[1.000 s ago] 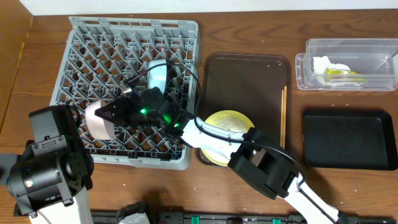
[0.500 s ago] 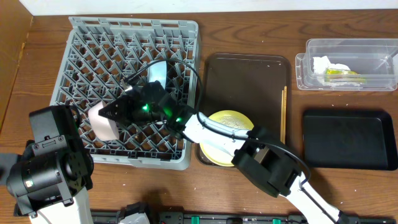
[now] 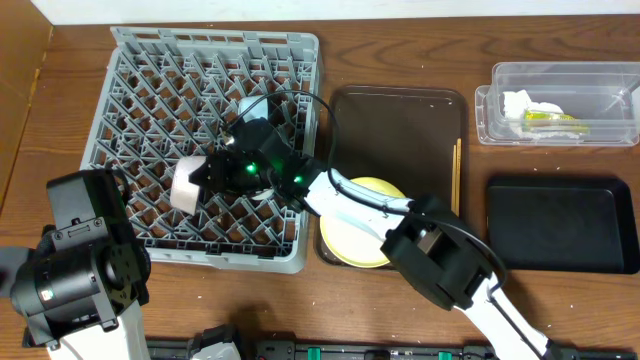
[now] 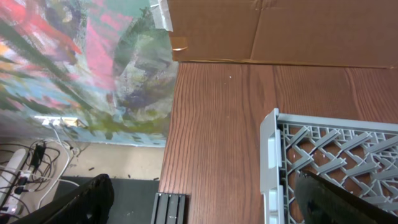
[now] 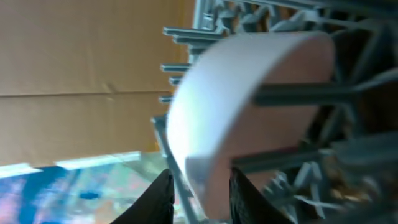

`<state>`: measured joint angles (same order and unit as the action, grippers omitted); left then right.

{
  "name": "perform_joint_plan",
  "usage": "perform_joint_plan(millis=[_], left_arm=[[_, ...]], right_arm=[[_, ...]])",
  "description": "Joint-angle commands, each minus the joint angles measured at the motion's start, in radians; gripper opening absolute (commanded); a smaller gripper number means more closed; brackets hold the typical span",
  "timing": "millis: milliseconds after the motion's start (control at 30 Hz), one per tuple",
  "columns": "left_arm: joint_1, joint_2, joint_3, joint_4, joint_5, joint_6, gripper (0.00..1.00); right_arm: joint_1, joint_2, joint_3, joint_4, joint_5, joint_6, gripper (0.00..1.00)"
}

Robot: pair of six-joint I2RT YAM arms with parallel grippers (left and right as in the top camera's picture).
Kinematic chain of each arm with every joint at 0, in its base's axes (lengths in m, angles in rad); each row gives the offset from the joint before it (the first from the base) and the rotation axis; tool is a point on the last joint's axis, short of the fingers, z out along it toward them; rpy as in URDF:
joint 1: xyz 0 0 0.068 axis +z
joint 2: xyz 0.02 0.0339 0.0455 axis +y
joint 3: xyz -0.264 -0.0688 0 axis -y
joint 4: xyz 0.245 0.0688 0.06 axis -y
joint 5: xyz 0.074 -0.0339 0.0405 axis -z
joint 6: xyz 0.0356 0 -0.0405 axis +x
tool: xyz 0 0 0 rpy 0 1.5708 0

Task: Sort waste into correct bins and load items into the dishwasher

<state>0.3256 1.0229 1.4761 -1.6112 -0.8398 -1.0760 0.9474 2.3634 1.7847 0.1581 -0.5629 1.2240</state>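
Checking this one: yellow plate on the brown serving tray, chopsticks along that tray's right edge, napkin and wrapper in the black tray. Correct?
Not quite. The napkin and wrapper lie in the clear tub, not the black tray, as the overhead view shows. The yellow plate is on the brown serving tray, with the chopsticks along its right edge.

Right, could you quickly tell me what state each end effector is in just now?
Left end effector: open, holding nothing.
Right end effector: straddles the pink saucer at its rim, gripping it.
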Motion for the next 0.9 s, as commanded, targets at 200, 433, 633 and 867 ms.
perform_joint_plan(millis=[200,433,633,867], left_arm=[[0.005,0.001,0.0,-0.056,0.03,0.002,0.94],[0.005,0.001,0.0,-0.056,0.047,0.002,0.94],[0.005,0.001,0.0,-0.043,0.12,0.002,0.94],[0.005,0.002,0.0,-0.01,0.461,0.002,0.98]], right_arm=[[-0.005,-0.252,-0.01,-0.287,0.261,-0.304,0.57],[-0.041,-0.388,-0.01,-0.387,0.279,-0.43,0.59],[-0.135,-0.484,-0.01,-0.566,0.33,-0.506,0.68],[-0.344,-0.567,-0.01,-0.898,0.33,-0.578,0.69]])
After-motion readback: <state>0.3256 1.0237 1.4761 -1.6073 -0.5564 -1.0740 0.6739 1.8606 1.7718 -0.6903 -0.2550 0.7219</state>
